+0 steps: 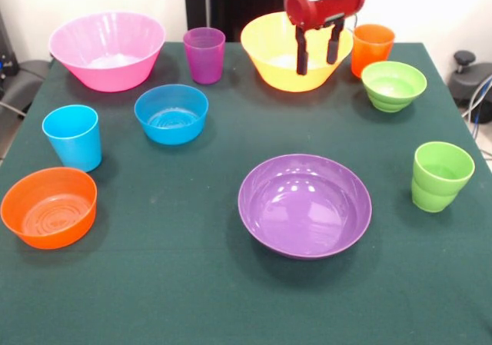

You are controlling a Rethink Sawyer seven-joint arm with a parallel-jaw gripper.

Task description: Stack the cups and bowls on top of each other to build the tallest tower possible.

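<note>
Overhead, the gripper point(315, 57) is hanging above the yellow bowl point(284, 64) at the bench's point(192, 283) far side, its jaws spread and apparently holding nothing. Nothing is stacked: every piece is sitting upright and apart on the green cloth. The pink bowl point(108, 49) and purple cup point(204, 54) are lining the back row with the orange cup point(373, 49) and green bowl point(393, 85). The blue bowl point(171, 113), blue cup point(73, 136) and orange bowl point(48, 207) are occupying one side, the purple bowl point(304, 205) and green cup point(440, 176) the other.
</note>
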